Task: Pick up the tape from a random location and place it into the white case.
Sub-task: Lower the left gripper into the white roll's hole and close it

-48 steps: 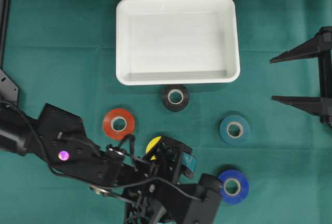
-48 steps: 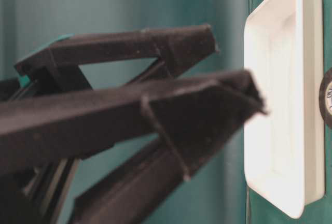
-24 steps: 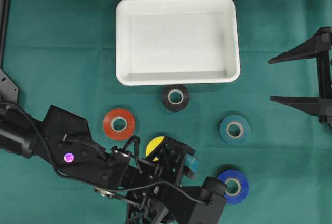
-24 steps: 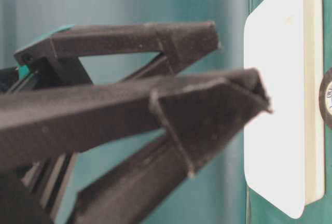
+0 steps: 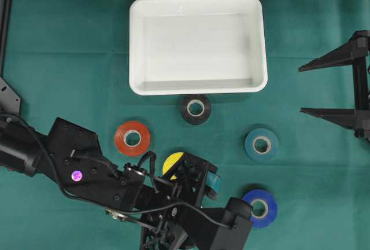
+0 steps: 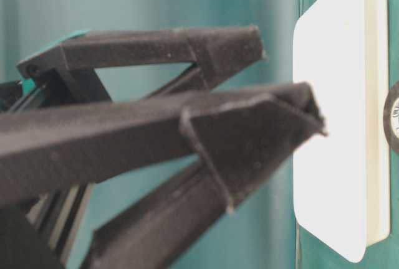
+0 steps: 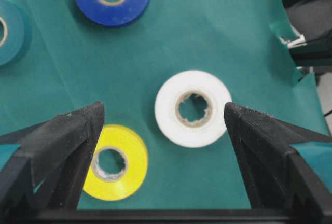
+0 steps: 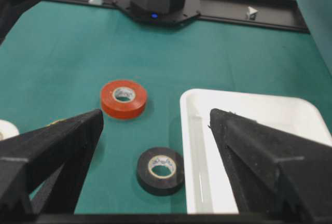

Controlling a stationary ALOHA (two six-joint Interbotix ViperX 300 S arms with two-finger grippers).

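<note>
My left gripper [image 7: 163, 130] hangs over the low end of the cloth, jaws wide apart and empty. In my wrist view the white roll [image 7: 193, 108] lies flat between the fingers, nearer the right one, and the yellow roll [image 7: 115, 162] sits just beside it, partly under my left finger [image 7: 62, 146]. That is my worry: if I drop straight down, that finger may land on the yellow roll instead of the cloth, tipping my grip or shoving both rolls. Closing could also pinch the two together, or skid the white roll sideways, since it is off-centre.

The case [image 5: 196, 85] stands empty, well away from the white roll, with the black roll [image 5: 195, 109] just beside its near rim and the red roll [image 5: 132, 138] between it and my arm. Carrying low, I might clip either.

My right gripper [image 5: 332, 88] waits open at the case's right, well apart from everything.
</note>
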